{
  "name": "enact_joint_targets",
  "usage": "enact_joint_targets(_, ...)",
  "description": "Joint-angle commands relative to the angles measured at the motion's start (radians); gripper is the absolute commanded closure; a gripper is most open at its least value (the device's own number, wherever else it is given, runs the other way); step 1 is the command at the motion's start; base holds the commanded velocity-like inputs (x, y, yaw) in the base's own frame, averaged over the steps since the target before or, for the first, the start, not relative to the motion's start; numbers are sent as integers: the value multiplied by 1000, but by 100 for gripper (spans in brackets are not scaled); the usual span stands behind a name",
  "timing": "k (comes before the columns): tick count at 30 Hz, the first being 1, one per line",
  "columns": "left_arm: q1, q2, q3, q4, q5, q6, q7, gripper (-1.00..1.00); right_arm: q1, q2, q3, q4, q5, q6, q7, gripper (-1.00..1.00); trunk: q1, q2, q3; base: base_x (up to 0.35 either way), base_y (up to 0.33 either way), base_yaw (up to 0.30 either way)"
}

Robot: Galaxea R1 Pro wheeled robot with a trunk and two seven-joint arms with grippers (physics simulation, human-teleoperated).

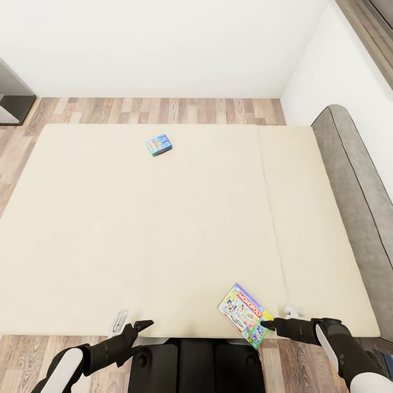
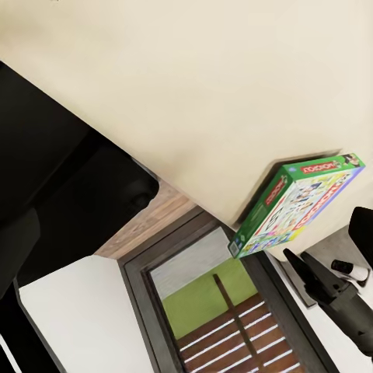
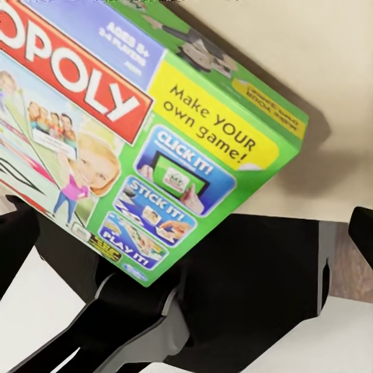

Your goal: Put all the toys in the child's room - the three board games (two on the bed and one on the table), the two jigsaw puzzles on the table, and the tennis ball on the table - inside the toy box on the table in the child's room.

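On the beige mattress of the bed (image 1: 164, 229) lie two of the board games. A small blue one (image 1: 159, 145) rests far off near the bed's far edge. The green-edged Monopoly box (image 1: 244, 314) lies at the near edge, its corner jutting past the mattress edge. My right gripper (image 1: 267, 323) is open, and its tips hover above the Monopoly box's right side. The right wrist view has that box (image 3: 155, 132) very close, with a dark finger (image 3: 361, 225) off to each side of it. My left gripper (image 1: 139, 326) hangs open at the near edge, well left of the Monopoly box (image 2: 299, 203).
A grey padded headboard (image 1: 349, 180) runs along the bed's right side. Wood-plank floor (image 1: 164, 109) and white walls lie beyond the bed, with a dark cabinet (image 1: 13, 98) at far left. My black base (image 1: 191, 365) stands against the near edge.
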Motion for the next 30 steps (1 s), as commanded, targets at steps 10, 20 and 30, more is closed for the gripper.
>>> enact_joint_targets(10, 0, 0, 2, 0, -6, 5, -6, -100, -27, 2, -3, -1, 0, 8, 0, -100, 1, -1, -1, 0, 0, 0)
enact_joint_targets(20, 0, 0, 1, 0, -6, 5, -6, -100, -39, 9, -3, 2, 0, 8, -40, -100, 1, -1, -1, 0, 0, 0)
enact_joint_targets(30, 0, 0, 1, 0, -6, 5, -6, -100, -43, 26, -3, 5, 0, 8, -66, -100, 1, -1, -1, 0, 0, 0)
